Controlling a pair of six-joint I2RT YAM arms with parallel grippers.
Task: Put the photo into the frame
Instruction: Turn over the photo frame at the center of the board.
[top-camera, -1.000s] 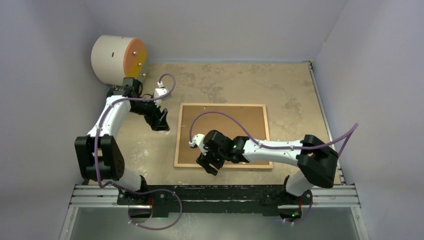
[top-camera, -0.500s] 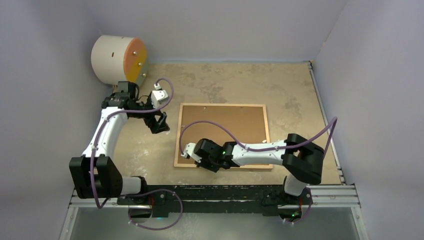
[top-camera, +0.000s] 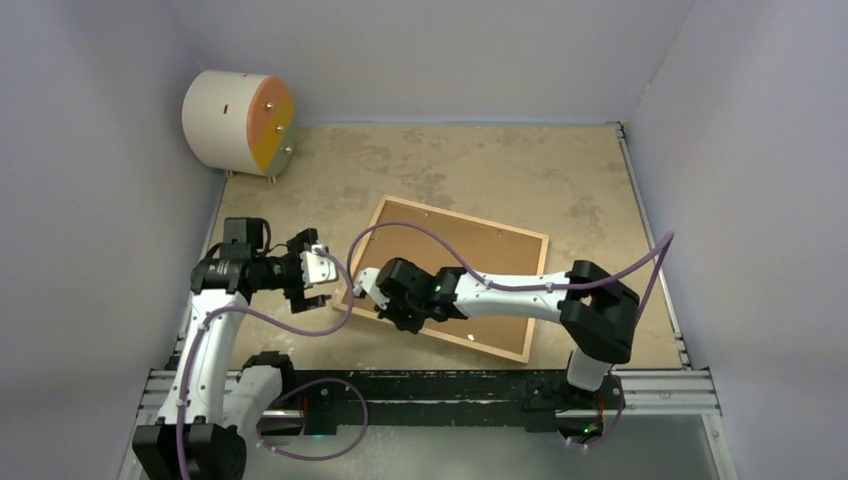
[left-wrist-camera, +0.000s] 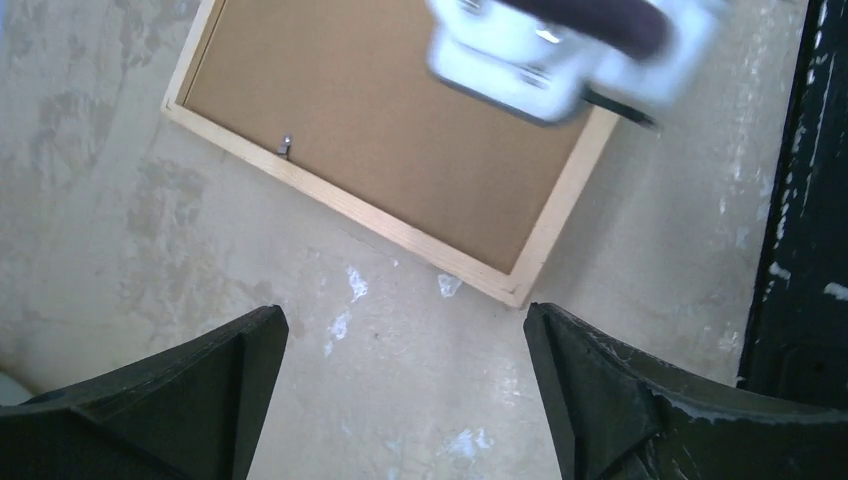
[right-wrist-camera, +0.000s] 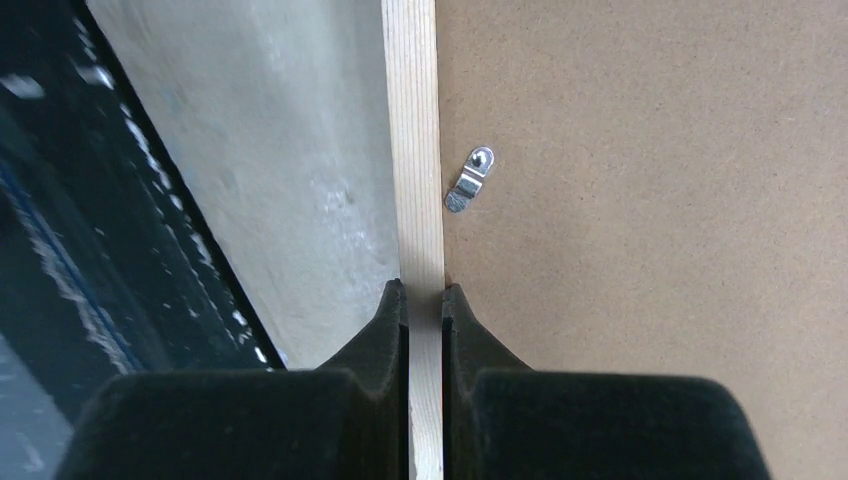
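Frame (top-camera: 465, 217) lies flat and back-up on the table (top-camera: 450, 160), brown backing sheet (top-camera: 480, 255) filling it. It sits askew: its long axis runs left to right with the right end swung nearer to me. I can't find the photo in any view (it could be under the backing, but nothing here shows that).

What matters for the next move is the near long rail. The right gripper (right-wrist-camera: 423, 290) is clamped on that rail close to the near-left corner. One finger is on the outer side and one on the backing side, and the wood runs straight along the fingers. A small metal clip (right-wrist-camera: 468, 180) sits on the backing just beyond the fingertips, on the inner side of the rail. So the right arm already has the frame. It reaches left from its base, stretched low across the near part of the frame, wrist turned down onto the edge.

The left gripper (left-wrist-camera: 402, 312) hangs just left of that same corner, apart from it, jaws spread wide around nothing. It points right towards the frame, with the jaws slanting down and the elbow folded back near the base.

My read is that any lift or turn will pivot about the right arm's pinch, and the left is placed to take the short left rail.
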